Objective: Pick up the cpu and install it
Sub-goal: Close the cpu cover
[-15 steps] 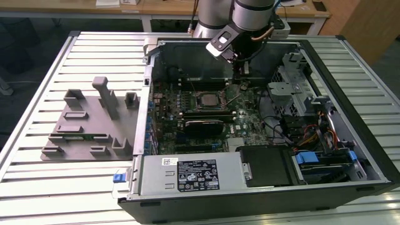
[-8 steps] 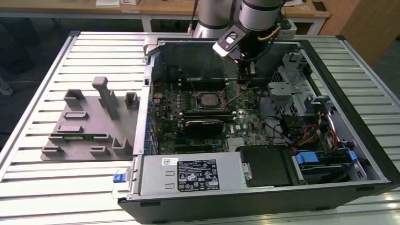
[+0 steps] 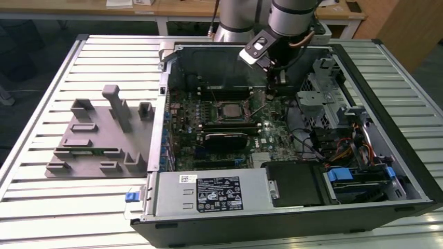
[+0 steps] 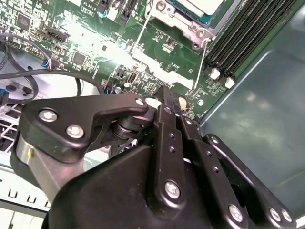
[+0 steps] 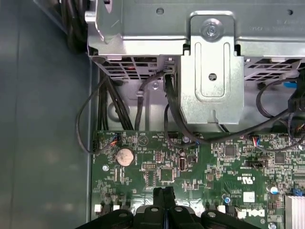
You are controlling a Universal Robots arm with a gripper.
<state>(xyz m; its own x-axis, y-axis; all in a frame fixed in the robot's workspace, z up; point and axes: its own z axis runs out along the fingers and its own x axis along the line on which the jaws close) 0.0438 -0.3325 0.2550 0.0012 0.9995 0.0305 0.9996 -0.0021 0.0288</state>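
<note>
**Gripper closed and empty beside the socket**

Inside the open computer case (image 3: 207, 65), the gripper (image 3: 271, 92) hangs low over the motherboard (image 3: 277, 137). Its fingers (image 5: 161, 200) are pressed together with nothing between them. The cpu (image 3: 229, 110) lies in its socket near the board's middle, near the gripper on the exterior view's left and not touching it. A grey fixture block (image 3: 97, 145) sits on the slatted table (image 3: 41, 78) outside the case.

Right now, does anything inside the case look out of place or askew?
Nothing spilled or damaged. The cpu seems seated in its socket, but a thin wire lever beside it appears swung out, unlatched. The claw is shut and empty over the motherboard.
</note>
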